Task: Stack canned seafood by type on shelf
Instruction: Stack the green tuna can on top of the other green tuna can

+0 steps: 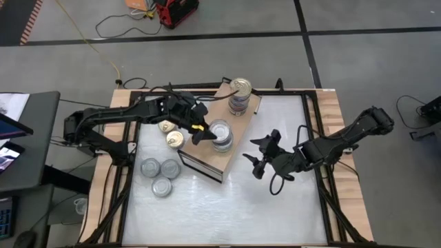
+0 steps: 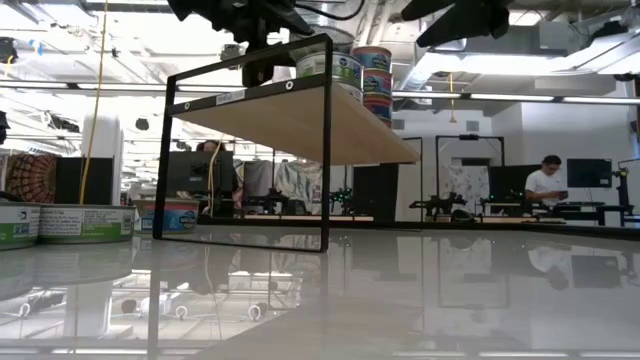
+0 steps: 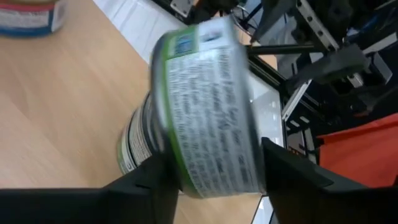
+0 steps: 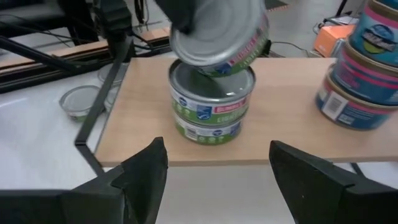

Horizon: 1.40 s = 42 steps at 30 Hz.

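The shelf point(image 1: 207, 162) is a tan board lying slantwise mid-table. On it stand a stack of blue-labelled tins point(image 1: 240, 96) with a gold lid and a stack of two green-labelled tins point(image 4: 211, 106) with a silver lid. My left gripper point(image 1: 202, 131) reaches in from the table's left and is letting go of a third green-labelled tin point(image 4: 217, 37), tilted just over the green stack. My right gripper point(image 1: 256, 157) hovers open and holds nothing, off the shelf's right edge and facing the green stack. My left gripper is opening around the green-labelled tin's two flat faces point(image 3: 163, 155), one finger at each, with the label wall point(image 3: 211, 112) showing between them. The fingers slant down from the table's left. The tin is steeply tilted, its lower rim point(image 4: 217, 70) down at the stack's top lid.
Loose tins lie on the white table left of the shelf: two with gold lids point(image 1: 171, 133) and three with silver lids point(image 1: 160, 173). Wooden rails and a black frame point(image 1: 313, 138) border the table. There is open tabletop near the front edge. A person point(image 2: 548, 185) sits far behind.
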Tool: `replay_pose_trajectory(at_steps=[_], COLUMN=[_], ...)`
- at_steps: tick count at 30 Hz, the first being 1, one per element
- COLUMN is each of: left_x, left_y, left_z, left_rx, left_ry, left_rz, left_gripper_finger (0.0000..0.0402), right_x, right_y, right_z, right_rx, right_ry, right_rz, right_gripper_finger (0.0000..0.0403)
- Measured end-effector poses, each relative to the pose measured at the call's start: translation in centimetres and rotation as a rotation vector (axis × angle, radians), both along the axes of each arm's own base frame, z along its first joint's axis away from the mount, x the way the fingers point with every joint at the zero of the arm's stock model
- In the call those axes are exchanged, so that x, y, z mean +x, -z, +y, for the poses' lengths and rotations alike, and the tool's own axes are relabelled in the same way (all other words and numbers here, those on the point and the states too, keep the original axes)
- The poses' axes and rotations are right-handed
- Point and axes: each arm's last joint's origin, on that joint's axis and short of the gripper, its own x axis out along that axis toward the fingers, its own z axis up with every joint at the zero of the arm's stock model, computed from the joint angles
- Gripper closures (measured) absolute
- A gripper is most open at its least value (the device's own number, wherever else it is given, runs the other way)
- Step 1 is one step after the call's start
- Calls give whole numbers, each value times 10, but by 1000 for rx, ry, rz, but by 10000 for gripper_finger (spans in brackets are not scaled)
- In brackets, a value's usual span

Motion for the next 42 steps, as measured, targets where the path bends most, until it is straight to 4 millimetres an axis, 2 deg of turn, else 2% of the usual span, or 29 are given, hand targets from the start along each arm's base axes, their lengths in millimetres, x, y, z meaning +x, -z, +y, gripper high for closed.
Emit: replay_pose_trajectory(at_steps=[7, 15, 19, 26, 32, 38, 40, 42], left_x=[0, 0, -3, -6, -6, -12, -18, -25], left_y=[-2, -11, -9, -4, -4, 2, -1, -13], left_z=[0, -2, -3, -9, -16, -18, -17, -16], left_rx=[1, 152, 163, 137, 190, 231, 271, 351], left_ry=[8, 87, 105, 170, 239, 263, 248, 230], left_rz=[-14, -45, 3, 53, 38, 123, 145, 166], left_gripper_finger=[150, 111, 93, 88, 88, 88, 88, 88], right_x=[2, 3, 3, 3, 3, 3, 3, 3], right_y=[-2, -3, -3, -3, -3, -3, -3, -3], right_z=[0, 0, 0, 0, 0, 0, 0, 0], right_rx=[3, 9, 10, 9, 9, 9, 10, 10], right_ry=[-17, -26, -26, -24, -24, -24, -24, -24], right_rz=[-20, -23, -22, -22, -21, -21, -21, -21], right_gripper_finger=[98, 98, 98, 98, 98, 98, 98, 98])
